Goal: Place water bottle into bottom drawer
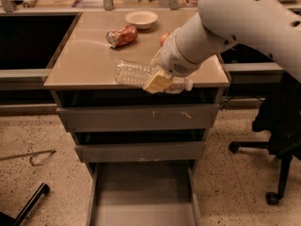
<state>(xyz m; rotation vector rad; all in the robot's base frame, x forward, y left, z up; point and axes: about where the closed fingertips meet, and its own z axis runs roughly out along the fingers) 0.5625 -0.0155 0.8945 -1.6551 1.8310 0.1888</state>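
The gripper (158,82) hangs at the front edge of the table (84,65), towards its right corner, at the end of the thick white arm (235,20) that reaches in from the upper right. Its tan fingers (154,83) are closed across the water bottle (129,73), gripping it about two thirds of the way along its length. The bottle lies nearly level, parallel to the front edge. Its clear ribbed body sticks out to the left of the fingers and its cap end to the right, overhanging the table's front lip. Further back on the table, a crushed red soda can (121,36) lies on its side near the middle. A pale bowl (141,19) sits beyond it by the rear edge. Below the table, the top drawer (138,117) and middle drawer (141,150) are each open a little. The bottom drawer (141,192) is pulled far out, its flat grey floor showing, directly under the held bottle.
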